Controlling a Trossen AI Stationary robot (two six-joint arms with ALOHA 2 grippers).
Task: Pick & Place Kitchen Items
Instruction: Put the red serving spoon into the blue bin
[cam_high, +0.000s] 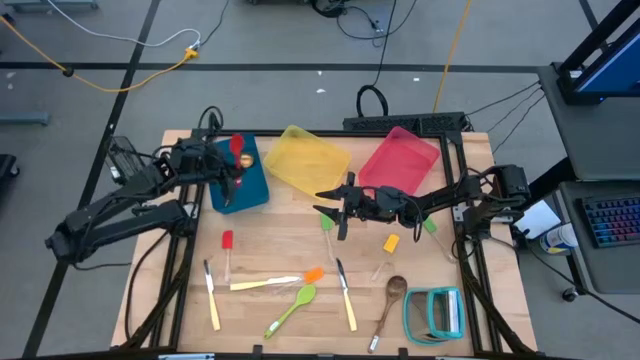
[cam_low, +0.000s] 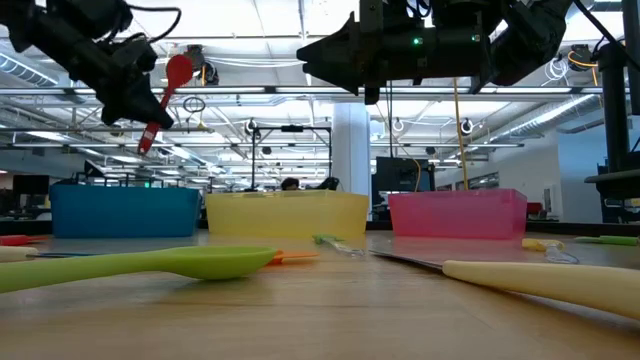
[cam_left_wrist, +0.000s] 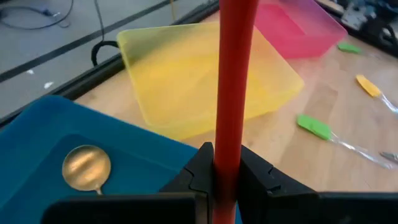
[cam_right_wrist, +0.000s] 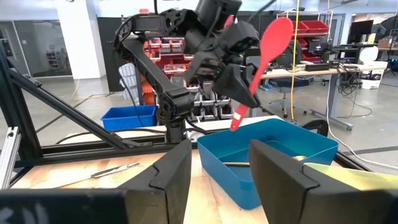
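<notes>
The left tool (cam_high: 228, 172) hangs above the blue bin (cam_high: 252, 190) at the rear left of the counter (cam_high: 290, 240). Its fingers (cam_left_wrist: 198, 177) are closed on the handle of a red spoon (cam_low: 165, 100), which is clear of the bin and tilted, bowl end uppermost. The left wrist view shows the red handle clamped between the two dark fingers, with a brass spoon (cam_left_wrist: 86, 168) lying on the floor of the blue bin below.

The right tool (cam_high: 338, 208) is raised over the middle of the counter, just in front of the yellow bin (cam_high: 305, 158) and the pink bin (cam_high: 400, 160). Its fingers (cam_right_wrist: 165, 177) stand apart with nothing between them; the tool touches no item.

The other utensils lie on the counter:
- A green spatula (cam_high: 327, 226) lies just beside the right tool, a yellow spatula (cam_high: 390, 243) is near it, and a small green item (cam_high: 429, 227) lies under the right arm.
- A red spatula (cam_high: 227, 243) lies in front of the blue bin.
- Two cream-handled pieces (cam_high: 211, 296) (cam_high: 346, 296) lie toward the front edge.
- A third cream-handled piece (cam_high: 265, 284) touches an orange spatula (cam_high: 314, 274).
- A lime-green spoon (cam_high: 292, 309) lies between the two front cream-handled pieces.
- A wooden spoon (cam_high: 390, 300) lies just beside the teal-framed rack (cam_high: 434, 314) at the front right.
</notes>
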